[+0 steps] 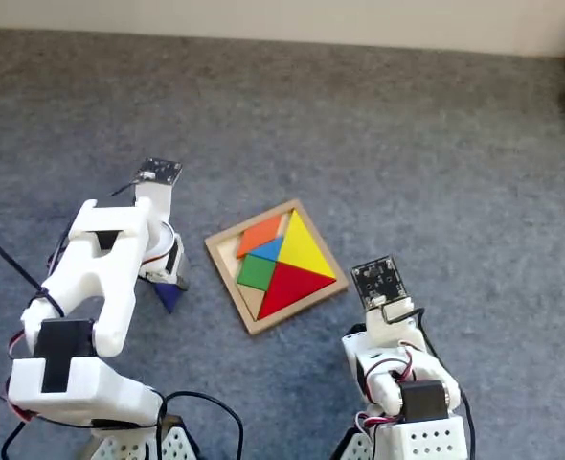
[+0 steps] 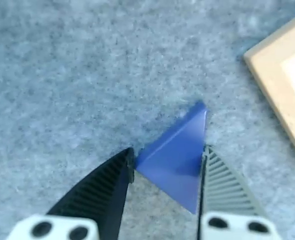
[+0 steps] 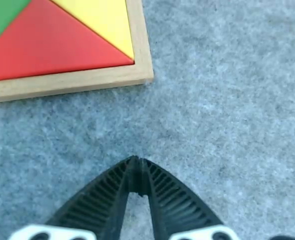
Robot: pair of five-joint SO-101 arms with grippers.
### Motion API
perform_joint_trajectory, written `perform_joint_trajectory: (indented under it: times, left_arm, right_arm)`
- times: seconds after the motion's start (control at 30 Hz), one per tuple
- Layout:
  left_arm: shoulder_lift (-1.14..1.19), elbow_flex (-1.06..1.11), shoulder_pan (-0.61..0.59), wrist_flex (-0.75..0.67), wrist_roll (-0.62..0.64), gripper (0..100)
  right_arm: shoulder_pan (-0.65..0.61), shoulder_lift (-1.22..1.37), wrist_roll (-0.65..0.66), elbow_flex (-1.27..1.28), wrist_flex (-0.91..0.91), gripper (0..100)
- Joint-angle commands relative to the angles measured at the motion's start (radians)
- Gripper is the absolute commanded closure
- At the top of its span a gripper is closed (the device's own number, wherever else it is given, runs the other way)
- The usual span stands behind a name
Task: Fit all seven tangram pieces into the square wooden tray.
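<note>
Left end effector [image 2: 167, 155] clamped on blue triangle [image 2: 176, 150], tray [image 2: 272, 75] near, to the right of it. Right end effector [image 3: 139, 167] pinched together, empty, tray corner just ahead. I count five pieces [image 1: 292, 283] seated in tray.

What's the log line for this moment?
left gripper: shut on blue triangle | right gripper: shut, empty | tray: partly filled

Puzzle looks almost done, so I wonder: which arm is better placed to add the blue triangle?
Left: left end effector grips the blue triangle beside the tray; right end effector is shut, empty.
</note>
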Motion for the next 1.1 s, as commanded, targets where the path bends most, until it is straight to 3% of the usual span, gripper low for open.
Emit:
perform_joint_trajectory:
  times: [0.0, 0.3, 0.53, 0.83, 1.07]
  left_arm:
    - [0.004, -0.028, -0.001, 0.002, 0.003, 85]
    - [-0.17, -0.027, 0.008, 0.083, 0.008, 92]
    - [-0.363, -0.028, 0.151, 0.184, 0.021, 92]
    - [-0.367, -0.035, 0.302, 0.114, 0.203, 92]
    - [-0.366, -0.036, 0.364, 0.034, 0.224, 92]
  right_arm:
    - [0.007, 0.01, -0.002, 0.139, 0.007, 99.4]
    - [0.007, 0.01, -0.002, 0.139, 0.007, 99.4]
    - [0.007, 0.01, -0.002, 0.139, 0.007, 99.4]
    - [0.007, 0.01, -0.002, 0.139, 0.007, 99.4]
    - [0.007, 0.01, -0.002, 0.139, 0.007, 99.4]
